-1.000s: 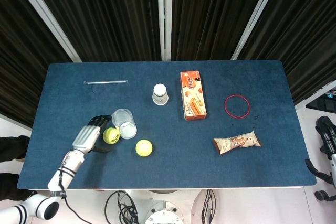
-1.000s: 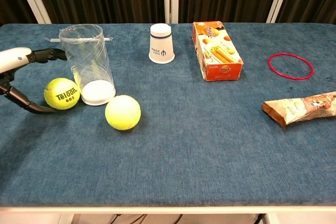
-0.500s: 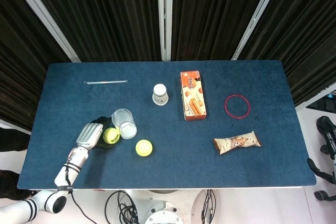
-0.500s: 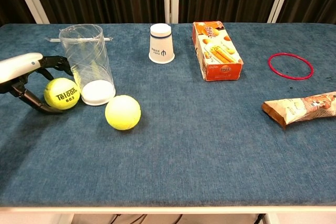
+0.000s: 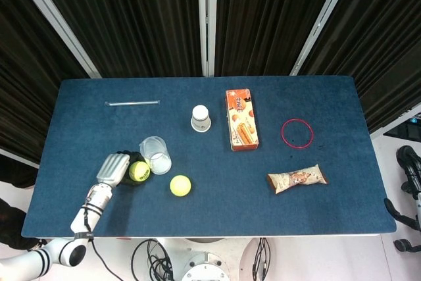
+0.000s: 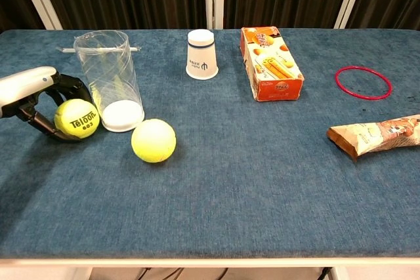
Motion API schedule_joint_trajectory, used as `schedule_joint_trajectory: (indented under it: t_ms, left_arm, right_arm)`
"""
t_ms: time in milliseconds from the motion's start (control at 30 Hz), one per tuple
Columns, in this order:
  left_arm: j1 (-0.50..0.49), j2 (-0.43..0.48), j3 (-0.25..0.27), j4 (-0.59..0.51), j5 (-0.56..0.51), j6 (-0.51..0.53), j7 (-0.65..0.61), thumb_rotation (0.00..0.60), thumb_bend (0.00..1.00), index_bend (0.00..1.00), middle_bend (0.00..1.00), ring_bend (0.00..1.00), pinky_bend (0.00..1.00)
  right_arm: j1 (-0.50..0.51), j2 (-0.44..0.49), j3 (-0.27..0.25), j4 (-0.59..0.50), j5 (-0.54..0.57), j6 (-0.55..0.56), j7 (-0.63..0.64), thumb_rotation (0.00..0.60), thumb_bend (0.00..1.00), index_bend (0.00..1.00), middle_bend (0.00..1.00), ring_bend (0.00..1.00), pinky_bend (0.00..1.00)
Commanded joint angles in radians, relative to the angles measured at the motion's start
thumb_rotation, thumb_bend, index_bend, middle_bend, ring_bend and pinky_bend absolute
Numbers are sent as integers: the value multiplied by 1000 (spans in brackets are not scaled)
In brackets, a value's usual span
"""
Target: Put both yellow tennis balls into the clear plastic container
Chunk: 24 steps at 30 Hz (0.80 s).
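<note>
A yellow tennis ball (image 5: 139,171) (image 6: 77,119) printed "Teloon" lies on the blue table, touching the base of the clear plastic container (image 5: 156,154) (image 6: 110,80), which stands upright with its mouth up. My left hand (image 5: 115,168) (image 6: 29,86) grips this ball from the left, dark fingers over its top and thumb under its front. The second, plain tennis ball (image 5: 180,185) (image 6: 153,140) lies free just right of the container. My right hand (image 5: 409,166) shows only as dark shapes off the table's right edge; how its fingers lie is unclear.
An upturned white paper cup (image 6: 201,54) and an orange snack box (image 6: 270,63) stand behind the balls. A clear straw (image 5: 132,102) lies far left. A red ring (image 6: 363,82) and a snack wrapper (image 6: 377,133) lie on the right.
My left hand has moved down and its fingers have curled around the printed ball, which was beside the open fingers a second ago. The other ball and the container have not moved.
</note>
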Motion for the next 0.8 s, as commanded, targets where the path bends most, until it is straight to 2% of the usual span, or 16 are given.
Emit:
schedule_joint_trajectory:
  t_ms: [33, 333, 567, 800]
  left_arm:
    - [2, -1, -2, -2, -1, 9, 3, 600, 135, 507, 477, 354, 378]
    - [30, 62, 0, -69, 6, 75, 33, 600, 144, 535, 501, 375, 397]
    - [100, 195, -6, -170, 2, 187, 51, 600, 146, 541, 509, 382, 417]
    - [116, 328, -55, -324, 20, 263, 71, 600, 150, 547, 515, 386, 436]
  right_arm:
    - [-1, 1, 1, 0, 1, 1, 1, 600, 245, 0, 0, 0, 0]
    - [-4, 5, 0, -8, -7, 10, -3, 600, 246, 0, 0, 0, 0]
    - [-1, 9, 1, -20, -19, 16, -15, 600, 245, 0, 0, 0, 0]
    - [8, 14, 0, -46, -43, 20, -38, 600, 245, 0, 0, 0, 0]
